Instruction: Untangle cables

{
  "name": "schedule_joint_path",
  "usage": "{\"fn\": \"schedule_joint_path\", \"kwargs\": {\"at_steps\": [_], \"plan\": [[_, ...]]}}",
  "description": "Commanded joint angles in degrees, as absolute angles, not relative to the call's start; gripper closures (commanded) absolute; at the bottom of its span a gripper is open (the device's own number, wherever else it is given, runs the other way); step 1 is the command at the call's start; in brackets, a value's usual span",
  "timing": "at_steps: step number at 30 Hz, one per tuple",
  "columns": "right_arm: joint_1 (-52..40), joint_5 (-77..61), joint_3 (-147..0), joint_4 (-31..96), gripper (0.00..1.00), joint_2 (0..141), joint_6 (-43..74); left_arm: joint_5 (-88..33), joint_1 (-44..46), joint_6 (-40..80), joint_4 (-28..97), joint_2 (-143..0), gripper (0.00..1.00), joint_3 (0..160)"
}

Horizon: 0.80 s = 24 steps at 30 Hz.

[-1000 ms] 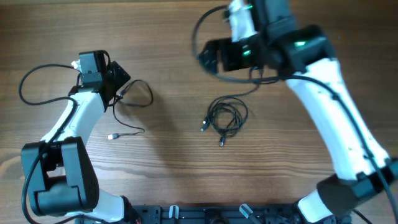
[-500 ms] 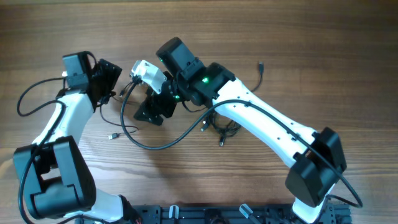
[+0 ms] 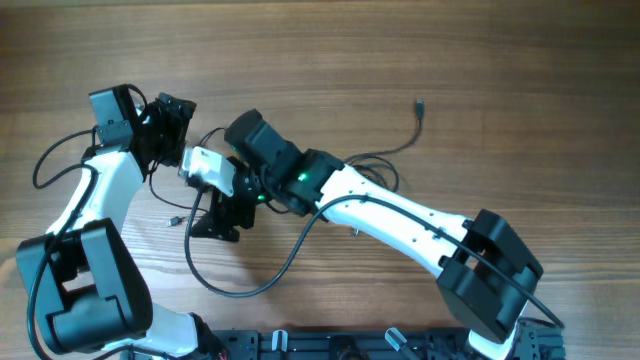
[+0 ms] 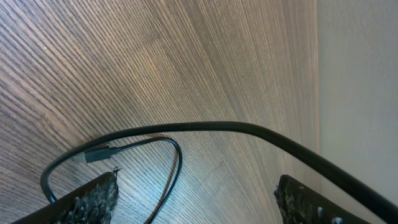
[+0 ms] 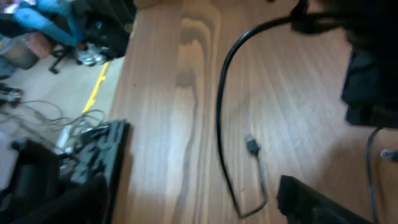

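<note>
Spreading over the brown wooden table (image 3: 520, 60), the thin black cables with small metal plug ends (image 3: 418, 108) show overhead in three places. One strand trails toward 1 o'clock, a bunched coil near the centre is partly hidden under the right arm, and a loose plug lies toward 8 o'clock. The left gripper (image 3: 170, 125) sits at 10 o'clock. The right gripper (image 3: 218, 215), its arm reaching across from 4 o'clock, hangs at 6 o'clock of it, near that loose plug.

In the left wrist view, the left gripper (image 4: 196, 205) has its fingers (image 4: 93, 199) wide apart with nothing between them. One cable (image 4: 96, 154) loops on the wood at 8 o'clock, under a thick black wire (image 4: 217, 126) arching across.

In the right wrist view, the right gripper (image 5: 193, 205) holds its fingers (image 5: 323, 202) spread and empty. A cable plug (image 5: 252, 145) lies on the table toward 4 o'clock of centre, beside a curving thick black wire. Cluttered floor (image 5: 37, 81) shows past the table edge at 9 o'clock.
</note>
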State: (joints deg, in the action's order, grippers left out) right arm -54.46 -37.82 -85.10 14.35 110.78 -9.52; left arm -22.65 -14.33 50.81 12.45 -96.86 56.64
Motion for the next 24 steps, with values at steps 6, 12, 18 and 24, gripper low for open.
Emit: {"fn": "schedule_joint_path", "kwargs": {"at_steps": [6,12,18,24], "plan": [[-55.9,-33.4,-84.6,4.7,0.2,119.1,-7.3,-24.6,-14.5,51.5,12.5,-97.5,0.16,56.7],[-54.7,-33.2,-85.5,0.4,0.96,115.2,3.3,-18.5,-14.5,48.8,13.6,-97.5,0.17,56.7],[-48.6,-14.7,-85.5,0.4,0.96,99.0,7.7,-6.3,-14.5,46.7,19.2,-97.5,0.19,56.7],[-43.7,-11.2,-85.5,-0.7,0.96,98.5,15.1,-6.6,-14.5,46.7,18.5,-97.5,0.11,56.7]]}}
